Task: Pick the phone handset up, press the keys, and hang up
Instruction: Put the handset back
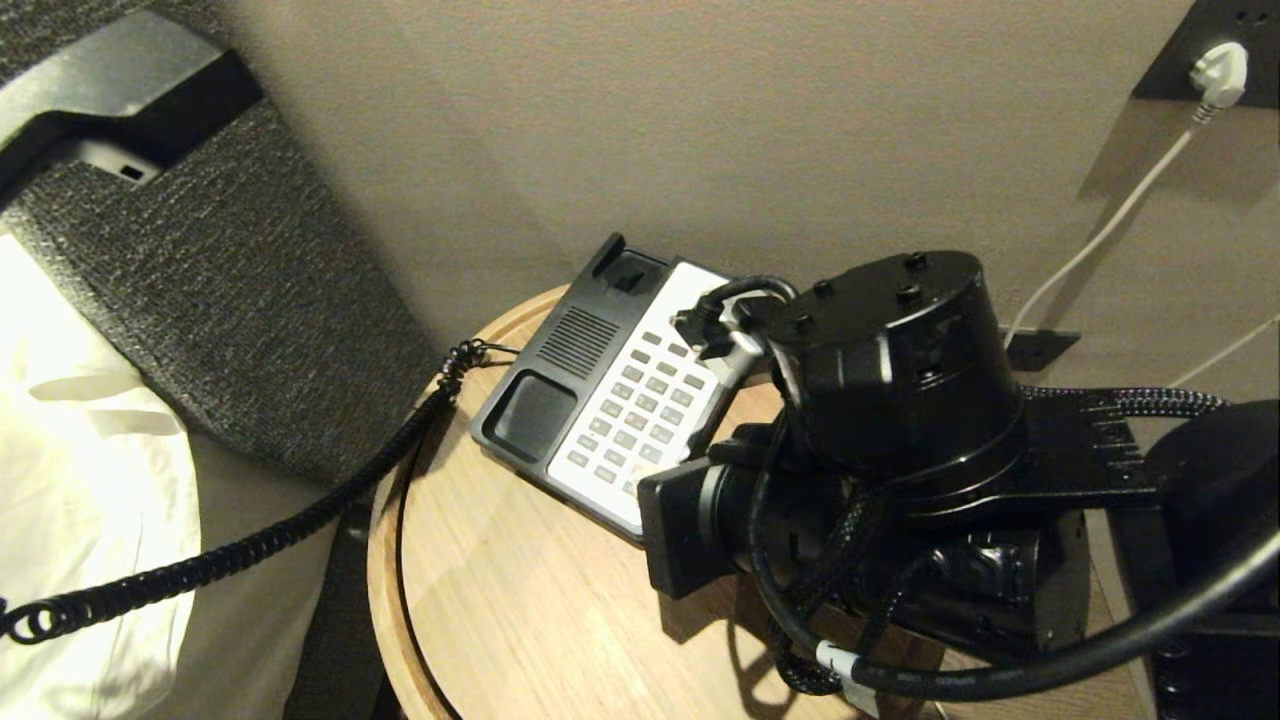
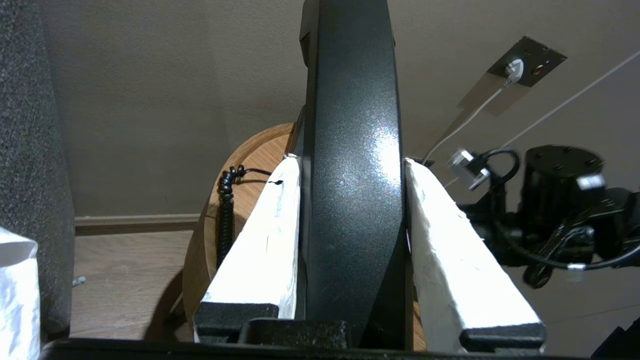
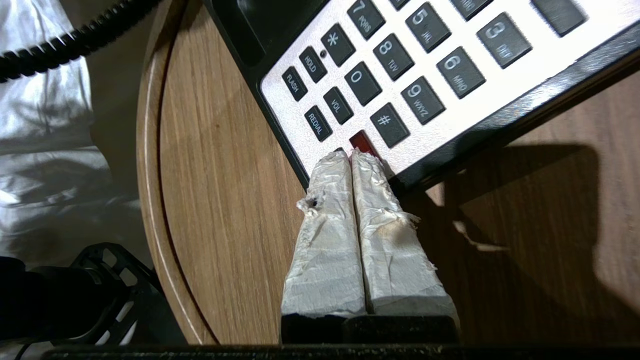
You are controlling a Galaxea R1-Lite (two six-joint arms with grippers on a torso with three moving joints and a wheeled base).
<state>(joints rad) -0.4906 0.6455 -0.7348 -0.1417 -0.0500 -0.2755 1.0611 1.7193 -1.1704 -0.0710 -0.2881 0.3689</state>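
The phone handset [image 2: 350, 150], matte black, stands lifted between the white-taped fingers [image 2: 260, 240] of my left gripper [image 2: 350, 162], which is shut on its middle. In the head view the handset [image 1: 110, 80] shows at the upper left, and its coiled cord [image 1: 250, 540] runs down to the black-and-white phone base [image 1: 600, 400]. The base's cradle [image 1: 530, 415] lies bare. My right gripper [image 3: 350, 155] is shut, with its taped tips together on the keypad's [image 3: 400, 55] near edge, touching the red key [image 3: 362, 142]. From the head, the right arm [image 1: 890, 400] covers the base's right side.
The phone sits on a round wooden table [image 1: 520, 620] against a beige wall. A grey padded headboard [image 1: 250, 300] and white bedding [image 1: 80, 480] lie to the left. A white plug [image 1: 1220, 70] with its cable hangs on the wall at the right.
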